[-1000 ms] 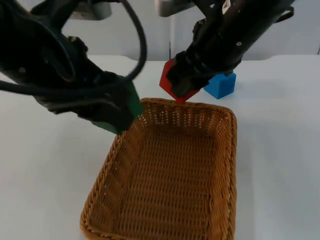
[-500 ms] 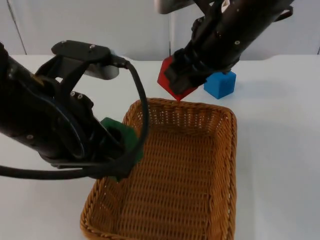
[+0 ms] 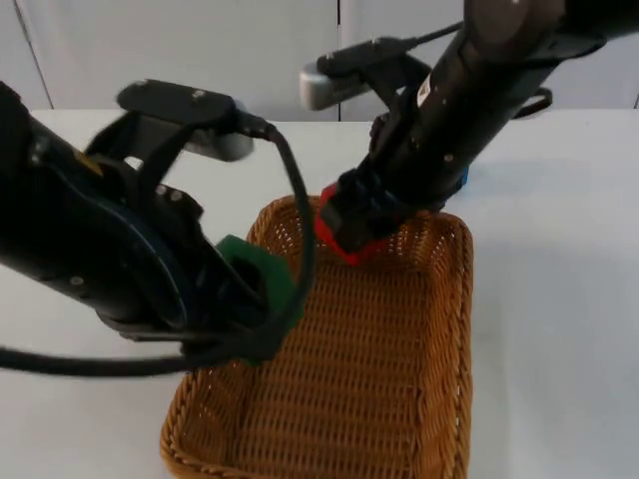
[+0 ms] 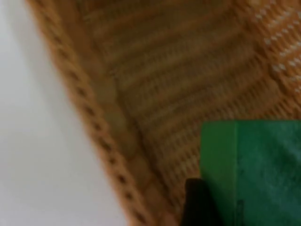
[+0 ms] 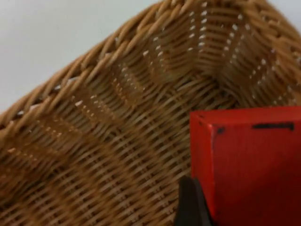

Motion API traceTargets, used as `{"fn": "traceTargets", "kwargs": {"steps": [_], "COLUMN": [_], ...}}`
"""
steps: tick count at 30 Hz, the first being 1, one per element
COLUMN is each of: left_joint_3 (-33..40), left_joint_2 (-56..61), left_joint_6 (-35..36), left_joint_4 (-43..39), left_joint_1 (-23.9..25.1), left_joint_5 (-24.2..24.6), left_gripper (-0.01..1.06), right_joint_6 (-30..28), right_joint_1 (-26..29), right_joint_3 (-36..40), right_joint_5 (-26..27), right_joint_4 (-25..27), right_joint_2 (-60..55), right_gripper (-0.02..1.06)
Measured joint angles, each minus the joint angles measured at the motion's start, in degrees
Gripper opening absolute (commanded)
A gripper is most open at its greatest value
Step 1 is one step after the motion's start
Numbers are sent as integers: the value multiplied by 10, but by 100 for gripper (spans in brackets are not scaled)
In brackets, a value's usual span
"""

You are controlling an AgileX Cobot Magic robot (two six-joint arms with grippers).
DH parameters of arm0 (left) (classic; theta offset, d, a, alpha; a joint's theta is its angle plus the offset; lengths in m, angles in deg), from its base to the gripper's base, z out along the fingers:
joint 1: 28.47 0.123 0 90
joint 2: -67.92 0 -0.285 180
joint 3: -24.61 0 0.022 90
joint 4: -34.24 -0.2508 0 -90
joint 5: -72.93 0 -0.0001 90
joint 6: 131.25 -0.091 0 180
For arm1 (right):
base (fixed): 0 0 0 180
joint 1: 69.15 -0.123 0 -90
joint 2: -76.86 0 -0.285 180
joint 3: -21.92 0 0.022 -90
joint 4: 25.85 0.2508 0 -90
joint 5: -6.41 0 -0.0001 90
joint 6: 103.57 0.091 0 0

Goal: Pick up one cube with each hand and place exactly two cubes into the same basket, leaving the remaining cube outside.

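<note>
My left gripper (image 3: 258,301) is shut on the green cube (image 3: 264,287), held over the left rim of the wicker basket (image 3: 465,261). In the left wrist view the green cube (image 4: 254,169) hangs above the basket's inner wall (image 4: 141,94), beside a black fingertip (image 4: 200,202). Over the basket's far end my right gripper (image 3: 344,228) is shut on the red cube (image 3: 337,238). The right wrist view has the red cube (image 5: 254,165) above the basket's far corner (image 5: 117,117). A sliver of the blue cube (image 3: 462,180) peeks from behind the right arm.
White table (image 3: 559,329) lies open to the right of the basket and at the front left (image 3: 70,419). The grey partition wall (image 3: 200,50) closes off the back. Both arms crowd the space over the basket's far half.
The left arm carried the green cube from beside the basket's far left corner to over its left rim. The right arm brought the red cube forward over the far end, covering the blue cube.
</note>
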Motion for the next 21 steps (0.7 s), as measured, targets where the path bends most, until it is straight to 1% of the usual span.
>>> {"fn": "traceTargets", "kwargs": {"steps": [5,9,15,21], "left_joint_3": [0,0,0,0], "left_joint_2": [-23,-57,-113,-154], "left_joint_6": [-2,-3,-8,-10], "left_joint_4": [0,-8,-13,-15], "left_joint_1": [-25,-26,-27,-27], "left_joint_5": [-26,-45,-73,-101], "left_gripper": [0,0,0,0], "right_joint_6": [0,0,0,0], "right_joint_1": [0,0,0,0], "right_joint_3": [0,0,0,0], "right_joint_5": [6,8,31,35], "right_joint_4": [0,0,0,3], "right_joint_2": [-10,-13,-15,-30], "right_gripper": [0,0,0,0]}}
